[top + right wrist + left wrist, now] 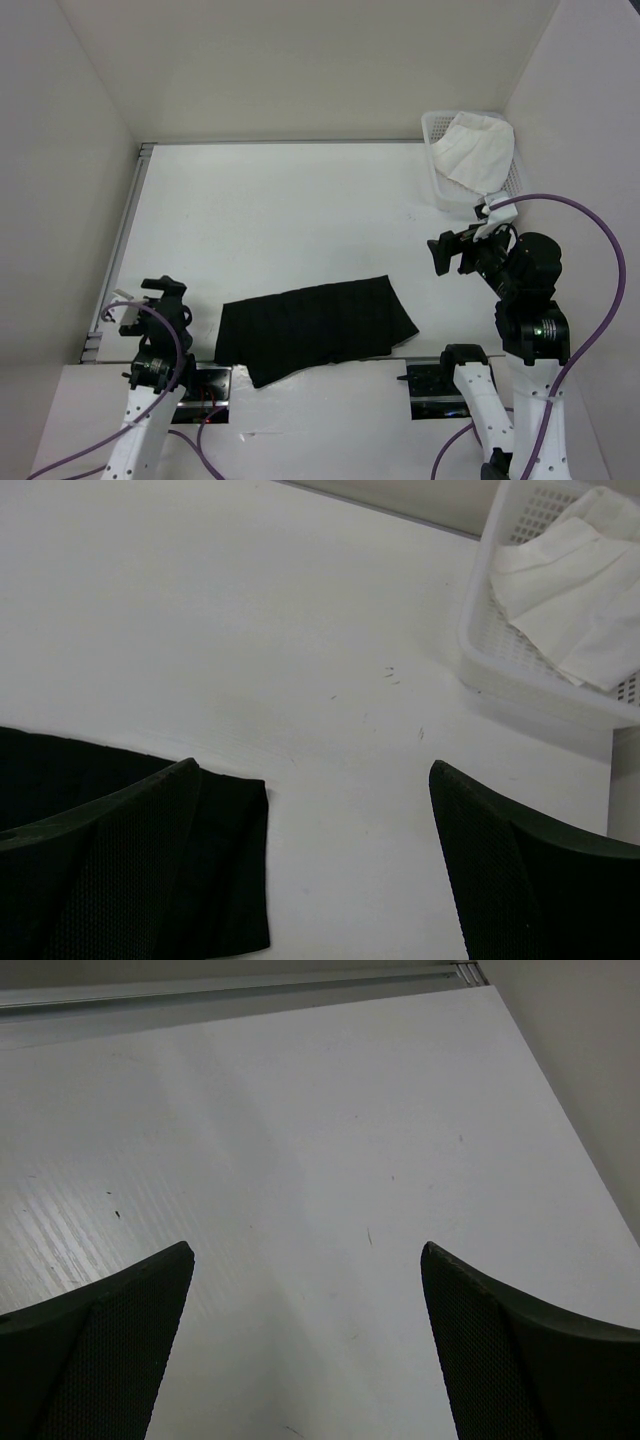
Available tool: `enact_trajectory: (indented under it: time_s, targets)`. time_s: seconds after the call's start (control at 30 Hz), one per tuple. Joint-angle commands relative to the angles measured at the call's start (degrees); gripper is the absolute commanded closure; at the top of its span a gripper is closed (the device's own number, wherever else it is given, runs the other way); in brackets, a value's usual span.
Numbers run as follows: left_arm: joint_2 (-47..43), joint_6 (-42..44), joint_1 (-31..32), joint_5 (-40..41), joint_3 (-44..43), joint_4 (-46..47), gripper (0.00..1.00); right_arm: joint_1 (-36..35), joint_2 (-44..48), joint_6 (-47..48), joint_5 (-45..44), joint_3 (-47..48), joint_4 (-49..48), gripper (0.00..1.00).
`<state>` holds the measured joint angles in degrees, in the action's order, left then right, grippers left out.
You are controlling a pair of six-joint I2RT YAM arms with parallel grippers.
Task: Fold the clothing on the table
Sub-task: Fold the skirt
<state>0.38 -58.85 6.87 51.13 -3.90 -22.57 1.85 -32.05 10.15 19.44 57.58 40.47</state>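
Watching the near edge is your first job. The skirt (315,328) lies low and centre in the overhead view, between the two arms. Its lower-left corner laps past the table (300,200) edge toward the bases. Drag it any nearer and I'd judge it slides off. (Spotter A)

Agreed. It's thin cloth too: pinch shallow and you'll likely lift one layer only, and the fold goes crooked. Both sets of fingers stand wide apart with nothing between them. The left gripper (305,1255) is over bare tabletop at lower left. The right gripper (313,765) is at mid-right, near the skirt's right end but apart from it. (Spotter B)

Right-side worry: the basket (440,190) sits at upper right, with a white cloth (475,150) draped over its rim just beside your right arm. A wide swing could snag it. (Spotter A)

Lie of the skirt: the long axis runs left to right across the frame, with the right end tipped a little toward the top. You can't tell from here which edge is the waistband. (Spotter B)
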Motion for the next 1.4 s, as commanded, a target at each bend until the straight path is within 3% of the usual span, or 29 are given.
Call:
enact_trajectory:
  time_s: [0.0,0.57,1.0,1.17,1.37]
  targets:
    - [-6.89,4.05,-0.90,-0.59,-1.64,-2.91,0.00,-0.53,0.32,0.48,1.38,-0.37,-2.41,0.01]
    - [-6.89,6.47,-0.90,-2.97,-1.64,-2.39,0.00,-0.53,-5.92,-0.57,-2.57,-1.51,-3.64,0.01]
    - [-6.89,6.47,-0.90,-2.97,-1.64,-2.39,0.00,11.15,-13.83,0.04,0.25,-2.12,-3.64,0.01]
    - [-6.89,13.38,-0.90,-8.05,-0.41,2.51,0.00,11.69,-13.30,0.57,0.25,-2.12,-3.64,0.01]
    - [-7.41,23.43,-0.90,-21.24,3.29,9.38,0.00,11.69,-13.30,0.57,0.25,-2.12,-3.64,0.01]
